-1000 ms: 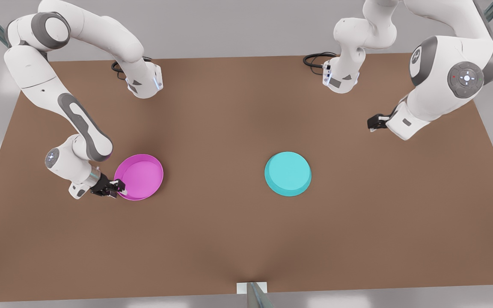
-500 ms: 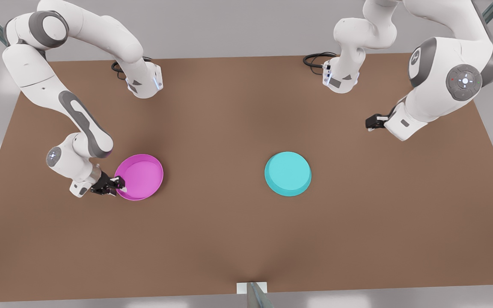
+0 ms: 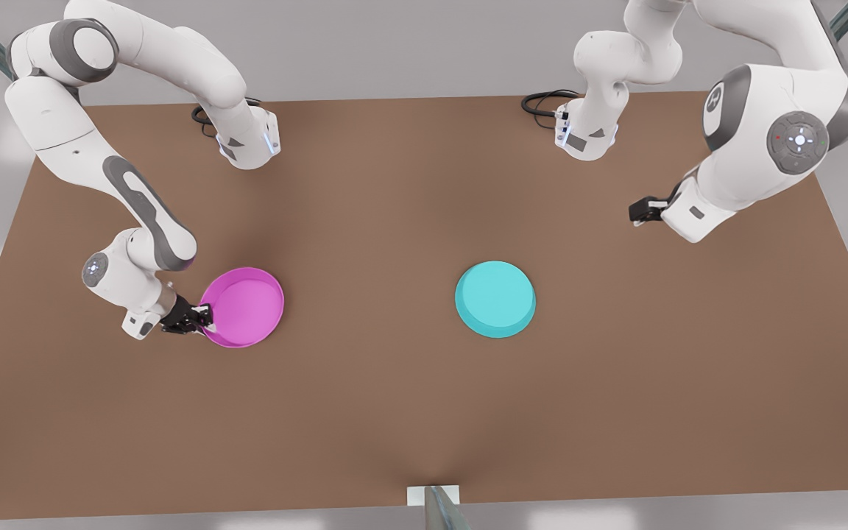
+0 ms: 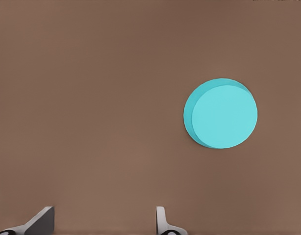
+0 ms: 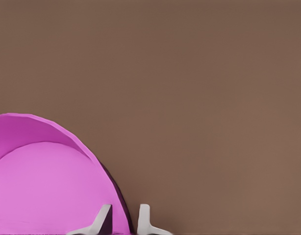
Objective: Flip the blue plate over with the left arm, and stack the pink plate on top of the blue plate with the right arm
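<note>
The brown tabletop [image 3: 409, 412] carries the blue plate [image 3: 495, 299], lying base-up right of centre in the front view. The pink plate [image 3: 242, 306] sits at that view's left, seemingly tipped slightly. The right hand [image 3: 203, 319] pinches its rim. The left hand [image 3: 637, 213] hangs spread, well apart from the blue plate.

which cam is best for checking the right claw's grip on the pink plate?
Right wrist view: the right claw has its fingers on either side of the pink plate rim, close up. Front view shows the whole plate, claw at its edge, small.
</note>
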Robot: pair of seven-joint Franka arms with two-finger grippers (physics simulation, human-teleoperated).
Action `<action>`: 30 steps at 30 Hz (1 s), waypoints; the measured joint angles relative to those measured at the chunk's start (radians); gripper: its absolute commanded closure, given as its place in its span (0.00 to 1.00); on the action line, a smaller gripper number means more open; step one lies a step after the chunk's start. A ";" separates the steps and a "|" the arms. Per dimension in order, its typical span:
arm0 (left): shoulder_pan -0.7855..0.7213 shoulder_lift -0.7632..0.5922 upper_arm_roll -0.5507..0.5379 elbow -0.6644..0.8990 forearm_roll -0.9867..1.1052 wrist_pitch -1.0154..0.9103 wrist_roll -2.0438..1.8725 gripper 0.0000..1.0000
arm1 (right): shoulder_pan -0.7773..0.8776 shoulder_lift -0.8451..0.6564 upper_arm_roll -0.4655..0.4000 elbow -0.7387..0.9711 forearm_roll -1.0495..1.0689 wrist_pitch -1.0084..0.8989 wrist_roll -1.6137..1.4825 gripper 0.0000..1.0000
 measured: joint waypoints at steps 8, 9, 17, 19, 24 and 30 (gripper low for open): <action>-0.001 0.000 0.000 0.000 0.000 0.000 0.000 0.00 | -0.001 0.002 0.001 -0.003 -0.011 0.000 -0.008 0.69; -0.001 0.000 0.000 0.000 0.000 0.000 0.000 0.00 | -0.001 0.001 0.001 -0.005 -0.008 0.000 -0.009 0.69; 0.003 0.000 0.000 0.000 0.000 0.000 0.002 0.00 | 0.000 -0.003 0.004 -0.005 -0.003 -0.003 -0.014 0.79; 0.002 0.000 0.000 0.000 0.001 0.000 0.000 0.00 | -0.001 -0.006 0.013 -0.005 -0.004 -0.005 -0.013 0.79; 0.001 0.000 0.000 0.000 0.002 0.000 0.000 0.00 | -0.008 -0.017 0.029 -0.003 0.000 -0.029 -0.005 0.79; 0.001 0.000 0.000 0.000 0.003 0.000 0.000 0.00 | -0.045 -0.035 0.073 -0.005 0.016 -0.067 0.004 0.79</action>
